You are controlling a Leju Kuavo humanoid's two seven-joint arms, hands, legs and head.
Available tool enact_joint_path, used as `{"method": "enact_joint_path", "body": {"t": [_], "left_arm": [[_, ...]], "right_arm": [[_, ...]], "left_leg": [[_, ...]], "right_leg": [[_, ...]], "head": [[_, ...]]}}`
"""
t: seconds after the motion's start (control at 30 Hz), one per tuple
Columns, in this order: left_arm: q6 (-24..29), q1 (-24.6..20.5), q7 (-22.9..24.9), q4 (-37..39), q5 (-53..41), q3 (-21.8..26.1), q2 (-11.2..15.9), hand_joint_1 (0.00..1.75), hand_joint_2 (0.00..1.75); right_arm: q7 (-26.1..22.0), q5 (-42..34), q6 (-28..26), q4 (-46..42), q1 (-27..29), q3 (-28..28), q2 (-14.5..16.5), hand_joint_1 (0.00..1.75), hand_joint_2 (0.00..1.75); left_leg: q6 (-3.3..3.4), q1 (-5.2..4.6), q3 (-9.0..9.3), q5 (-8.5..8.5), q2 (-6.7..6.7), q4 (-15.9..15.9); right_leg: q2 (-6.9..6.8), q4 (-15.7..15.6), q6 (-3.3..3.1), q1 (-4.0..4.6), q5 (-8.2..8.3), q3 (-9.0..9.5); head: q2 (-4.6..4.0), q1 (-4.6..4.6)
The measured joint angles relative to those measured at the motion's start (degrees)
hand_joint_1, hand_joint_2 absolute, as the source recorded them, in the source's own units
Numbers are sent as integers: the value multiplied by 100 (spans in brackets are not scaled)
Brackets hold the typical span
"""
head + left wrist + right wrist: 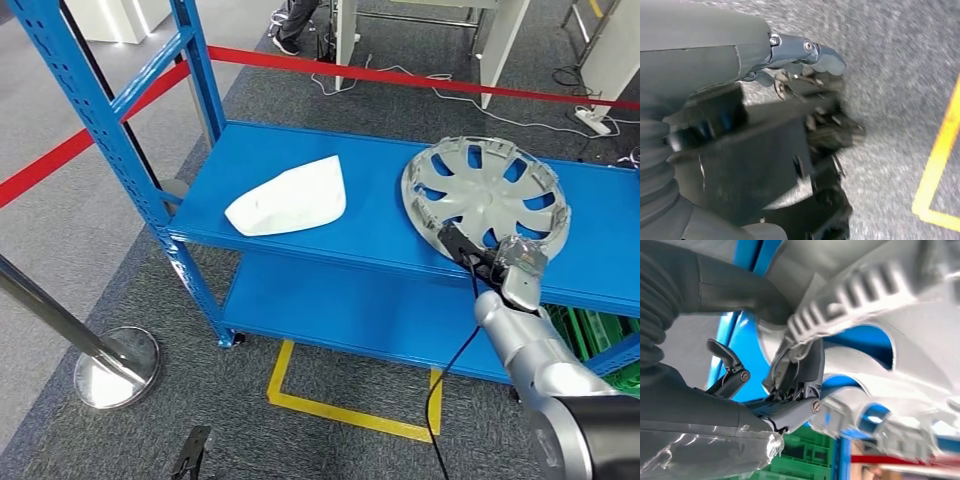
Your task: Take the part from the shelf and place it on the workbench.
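Note:
A silver wheel cover (487,190) lies on the upper board of the blue shelf (377,170), toward its right side. My right hand (490,262) grips the cover's near rim. In the right wrist view the thumb and the dark fingers (798,375) close on the edge of the wheel cover (881,300), which looks slightly lifted off the blue board. A white curved shell part (290,197) lies to the left on the same board. My left hand (806,125) hangs low over the grey carpet and holds a black plastic part; it also appears as dark fingers (192,452).
A lower blue board sits under the upper one. A green crate (596,335) stands below right. Yellow tape (340,410) marks the floor before the shelf. A chrome stanchion base (113,365) stands at left, red barrier tape (362,70) runs behind, and a person's foot (290,30) is beyond it.

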Motion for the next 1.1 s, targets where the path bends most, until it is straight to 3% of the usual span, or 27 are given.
{"method": "enact_joint_path", "body": {"t": [0.03,0.07,0.13,0.17,0.27,0.33,0.37,0.43,0.5,0.53,0.57,0.63,0.7,0.83,0.9,0.97,1.0,1.03,1.1], "left_arm": [[13,29,-32,0,16,3,8,0,175],[26,47,-65,0,30,6,12,0,175],[48,56,-123,0,46,10,16,0,175],[54,58,-145,0,51,12,15,0,175],[65,112,-194,0,70,17,11,0,175],[73,152,-227,0,86,24,8,0,175],[75,156,-246,0,90,27,5,0,175],[76,162,-289,0,95,34,0,0,175],[77,196,-322,0,101,45,-1,0,175],[78,216,-335,0,105,50,1,0,175],[78,233,-348,0,109,55,-1,0,175],[78,243,-380,0,118,61,1,0,175],[81,240,-410,0,130,77,11,0,175],[88,254,-462,0,167,153,18,0,175],[86,256,-488,0,176,164,16,0,175],[85,269,-501,0,182,172,15,0,175],[83,282,-505,0,187,177,16,0,175],[81,295,-513,0,194,184,16,0,175],[77,315,-542,0,209,202,17,0,175]], "right_arm": [[-256,-133,-308,-53,76,-74,70,175,175],[-549,-285,-627,-134,160,-158,147,175,175],[-1141,-554,-1226,-393,348,-333,309,175,175],[-1412,-628,-1469,-604,454,-434,394,175,175],[-2298,-962,-1798,-1465,810,-846,696,175,175],[-2996,-1884,-1821,-2083,1083,-1066,922,175,175],[-3251,-2475,-1821,-2401,1231,-1097,1018,175,175],[-3454,-3474,-1827,-3029,1529,-1041,1152,175,175],[-3441,-4023,-1837,-3544,1797,-952,1215,175,175],[-3440,-4196,-1840,-3764,1911,-899,1232,175,175],[-3468,-4329,-1840,-3954,2007,-845,1244,175,175],[-3632,-4558,-1840,-4331,2157,-733,1276,175,175],[-3846,-4755,-1840,-4727,2353,-639,1342,175,175],[-4126,-4865,-1838,-5508,2866,-357,1516,175,175],[-4181,-4847,-1838,-5837,2978,-200,1551,175,175],[-4193,-4846,-1838,-6081,3080,-77,1581,175,175],[-4204,-4846,-1838,-6167,3141,-31,1593,175,175],[-4228,-4844,-1837,-6250,3202,14,1601,175,175],[-4305,-4827,-1823,-6414,3321,118,1606,175,175]], "left_leg": [[8,-8,-4,111,0,-44],[23,-16,87,313,2,-283],[66,-36,389,738,23,-1011],[96,-45,491,851,29,-1283],[189,-71,527,885,3,-1492],[249,-62,538,895,-18,-1513],[277,-52,547,898,-31,-1524],[312,-47,561,882,-69,-1525],[315,-46,585,860,-104,-1524],[305,-44,604,842,-113,-1522],[284,-39,632,821,-117,-1520],[209,-39,686,762,-105,-1512],[134,-59,703,723,-85,-1505],[63,-74,675,650,-57,-1455],[39,-82,444,402,-37,-997],[47,-93,27,96,-30,-231],[65,-101,-135,40,-30,34],[95,-115,-210,90,-30,116],[191,-167,-52,451,-30,-308]], "right_leg": [[11,3,1,0,5,-14],[21,9,8,-2,6,-21],[23,43,45,8,-7,-41],[15,65,74,18,-13,-64],[-23,94,169,20,-28,-113],[-25,233,222,3,-140,-175],[-16,447,240,-2,-270,-263],[6,1163,259,-7,-620,-576],[12,1720,276,-17,-784,-860],[13,1720,285,-26,-714,-881],[11,1493,295,-40,-543,-791],[13,729,327,-67,-182,-429],[40,284,285,-75,-80,-202],[73,291,105,-77,-152,-217],[62,289,37,-74,-175,-203],[49,288,-12,-44,-191,-195],[46,288,-30,-25,-197,-191],[47,288,-43,-7,-200,-186],[57,288,-54,19,-202,-175]], "head": [[0,-1],[0,-2],[0,-5],[0,-2],[0,8],[0,16],[0,23],[0,40],[0,49],[0,54],[0,54],[0,62],[0,72],[0,51],[0,37],[0,32],[0,32],[0,33],[0,33]]}}
